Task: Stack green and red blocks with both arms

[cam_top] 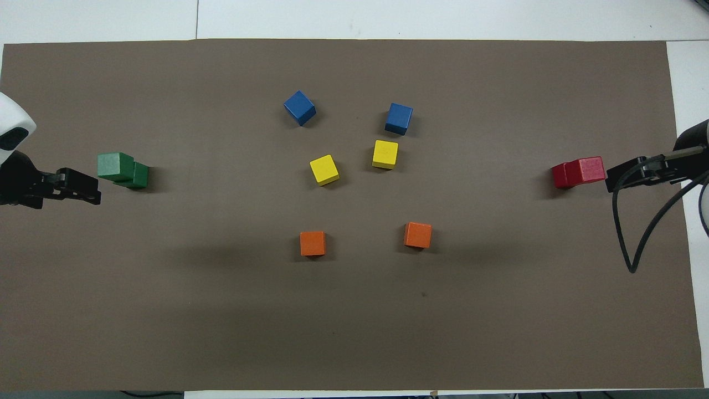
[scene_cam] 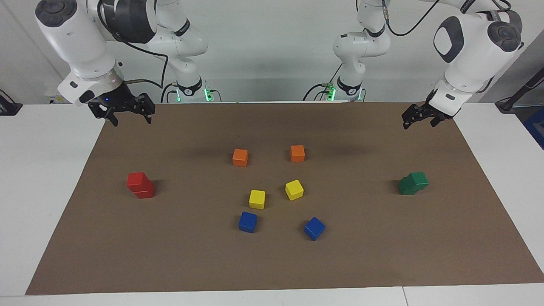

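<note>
Two red blocks (scene_cam: 140, 185) stand stacked, the upper one offset, toward the right arm's end of the brown mat (scene_cam: 272, 263); the stack also shows in the overhead view (cam_top: 579, 172). Two green blocks (scene_cam: 413, 183) stand stacked, upper one offset, toward the left arm's end; they also show from overhead (cam_top: 122, 170). My right gripper (scene_cam: 131, 119) is open, empty and raised over the mat's edge, apart from the red stack; overhead it shows beside the stack (cam_top: 616, 178). My left gripper (scene_cam: 418, 123) is open, empty and raised over the mat, apart from the green stack; it also shows overhead (cam_top: 88, 191).
In the middle of the mat lie two orange cubes (scene_cam: 240, 157) (scene_cam: 297, 153), two yellow cubes (scene_cam: 257, 199) (scene_cam: 294, 189) and two blue cubes (scene_cam: 247, 222) (scene_cam: 314, 228). White table (scene_cam: 46, 178) surrounds the mat. A black cable (cam_top: 631, 244) hangs from the right arm.
</note>
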Motion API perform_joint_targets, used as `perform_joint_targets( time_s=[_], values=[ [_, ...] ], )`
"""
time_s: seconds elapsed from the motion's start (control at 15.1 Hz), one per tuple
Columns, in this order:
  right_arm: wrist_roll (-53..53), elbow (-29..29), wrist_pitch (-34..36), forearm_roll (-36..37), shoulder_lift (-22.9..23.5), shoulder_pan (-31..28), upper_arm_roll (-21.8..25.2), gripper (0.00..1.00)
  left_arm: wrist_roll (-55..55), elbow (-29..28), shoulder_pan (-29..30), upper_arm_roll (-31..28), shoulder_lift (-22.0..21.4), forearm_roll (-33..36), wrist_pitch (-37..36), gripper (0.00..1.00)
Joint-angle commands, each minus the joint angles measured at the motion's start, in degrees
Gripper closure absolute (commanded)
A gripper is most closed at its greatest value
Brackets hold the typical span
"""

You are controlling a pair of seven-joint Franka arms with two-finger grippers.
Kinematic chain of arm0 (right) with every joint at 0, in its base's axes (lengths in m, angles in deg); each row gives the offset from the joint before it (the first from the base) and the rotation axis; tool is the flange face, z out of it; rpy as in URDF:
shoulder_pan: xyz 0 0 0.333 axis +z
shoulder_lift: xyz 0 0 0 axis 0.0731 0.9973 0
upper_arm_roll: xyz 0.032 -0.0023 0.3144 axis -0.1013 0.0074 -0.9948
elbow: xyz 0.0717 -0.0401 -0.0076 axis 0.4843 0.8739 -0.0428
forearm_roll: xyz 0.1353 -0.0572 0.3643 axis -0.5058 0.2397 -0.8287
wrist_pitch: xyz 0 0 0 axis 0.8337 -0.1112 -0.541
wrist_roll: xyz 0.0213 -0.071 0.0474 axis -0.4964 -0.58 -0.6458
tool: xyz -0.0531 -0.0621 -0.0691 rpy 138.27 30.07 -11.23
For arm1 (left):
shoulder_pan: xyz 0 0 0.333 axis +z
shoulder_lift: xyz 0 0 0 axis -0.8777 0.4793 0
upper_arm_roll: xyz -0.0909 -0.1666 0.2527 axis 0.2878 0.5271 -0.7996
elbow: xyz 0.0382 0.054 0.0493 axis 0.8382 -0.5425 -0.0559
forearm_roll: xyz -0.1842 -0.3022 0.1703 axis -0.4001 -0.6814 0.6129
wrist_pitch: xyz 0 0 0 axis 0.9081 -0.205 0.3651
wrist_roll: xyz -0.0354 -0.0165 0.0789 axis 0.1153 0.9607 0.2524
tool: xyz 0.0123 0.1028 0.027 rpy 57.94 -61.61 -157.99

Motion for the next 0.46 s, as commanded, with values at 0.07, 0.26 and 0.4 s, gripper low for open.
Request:
perform_joint_targets(
  time_s=[0.07, 0.26, 0.4],
  values=[
    [0.8, -0.1, -0.7, -0.8, 0.0, 0.2, 0.3, 0.0, -0.4, 0.1, -1.0, -0.7, 0.1, -0.7, 0.2, 0.0],
    [0.8, -0.1, -0.7, -0.8, 0.0, 0.2, 0.3, 0.0, -0.6, 0.2, -1.0, -0.6, 0.2, -0.7, 0.4, 0.0],
    [0.8, -0.1, -0.7, -0.8, 0.0, 0.2, 0.3, 0.0, -0.6, 0.2, -1.0, -0.5, 0.2, -0.7, 0.4, 0.0]
  ],
)
